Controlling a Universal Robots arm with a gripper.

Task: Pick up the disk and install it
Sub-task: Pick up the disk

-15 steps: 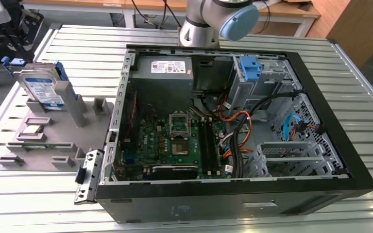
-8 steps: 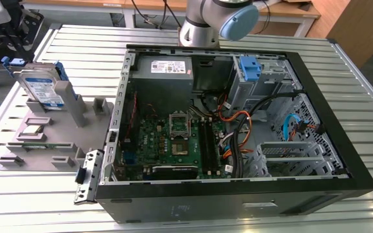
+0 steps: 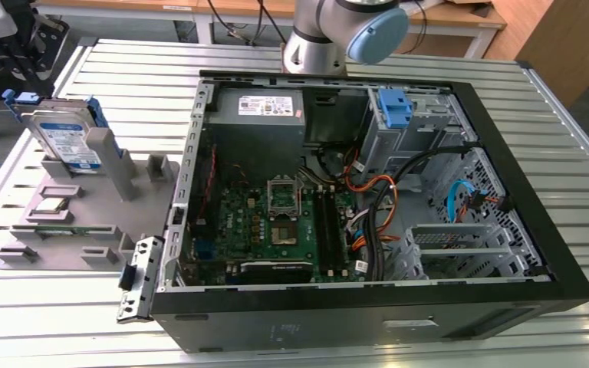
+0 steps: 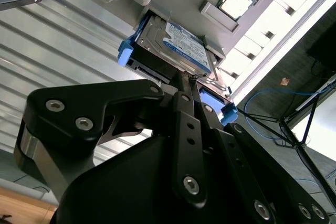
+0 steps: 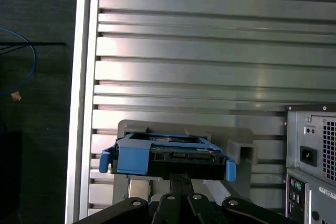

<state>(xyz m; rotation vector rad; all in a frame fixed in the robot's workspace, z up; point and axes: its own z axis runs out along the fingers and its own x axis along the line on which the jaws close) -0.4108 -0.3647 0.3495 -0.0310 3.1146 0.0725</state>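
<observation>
The disk (image 3: 70,142) is a silver drive with a blue-and-white label and a blue bracket. It stands on edge in a slot of the grey holder (image 3: 80,222) at the exterior view's left. Both wrist views look down on the disk (image 4: 181,40) (image 5: 168,153) from above. My gripper (image 4: 185,80) (image 5: 181,178) hangs over it with its thin black fingertips pressed together and nothing between them. It is apart from the disk.
An open computer case (image 3: 376,192) lies on the slatted metal table (image 3: 100,322), with motherboard, cables, a grey power supply (image 3: 269,107) and a blue bracket (image 3: 394,107) in its drive bay. The holder also carries small parts. The table edge (image 5: 84,103) runs close beside the holder.
</observation>
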